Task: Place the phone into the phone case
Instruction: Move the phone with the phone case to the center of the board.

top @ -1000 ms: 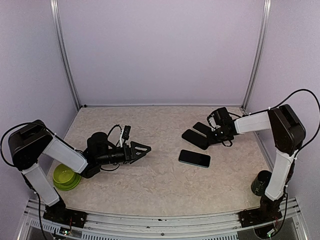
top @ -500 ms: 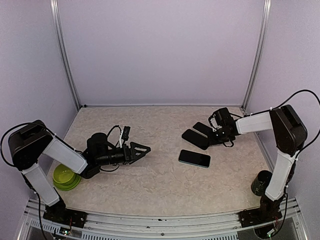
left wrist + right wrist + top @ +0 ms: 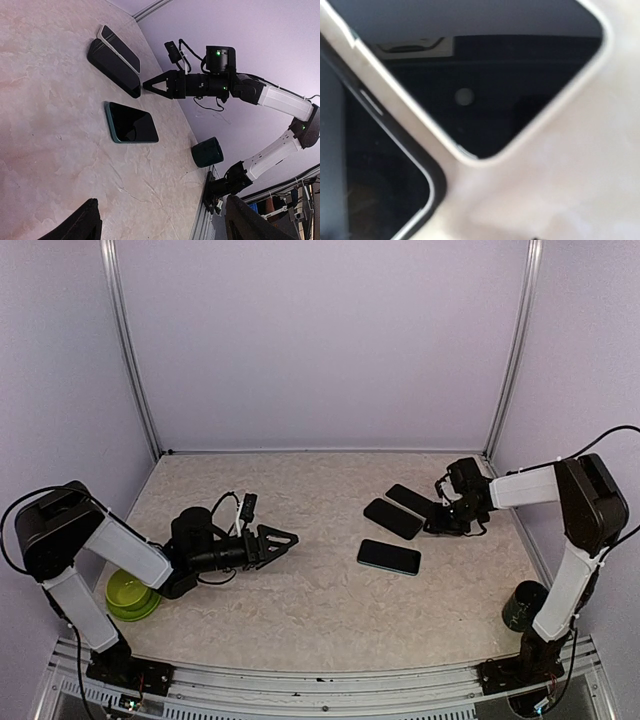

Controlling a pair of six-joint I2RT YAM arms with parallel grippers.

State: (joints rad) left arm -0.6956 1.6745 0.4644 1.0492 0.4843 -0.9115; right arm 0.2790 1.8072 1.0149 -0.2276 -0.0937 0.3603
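Observation:
A thick black phone case [image 3: 391,518] lies flat right of the table's middle. A white-rimmed phone [image 3: 407,498] lies close behind it, and a teal-rimmed phone [image 3: 389,557] lies in front, screen up. My right gripper [image 3: 435,521] is low over the table just right of the case and white-rimmed phone, touching neither. Its fingers are partly open and hold nothing. The right wrist view shows only the white-rimmed phone's corner [image 3: 485,90] and the case's corner [image 3: 375,185]. My left gripper [image 3: 285,538] is open and empty at the left.
A green bowl [image 3: 130,592] sits by the left arm's base. A dark cup [image 3: 522,605] stands at the near right beside the right arm's base. Purple walls and metal posts close the table in behind and at the sides.
My right gripper has drawn back to the right, away from the case and the white-rimmed phone. The phones, the case and the left arm have stayed about where they were.

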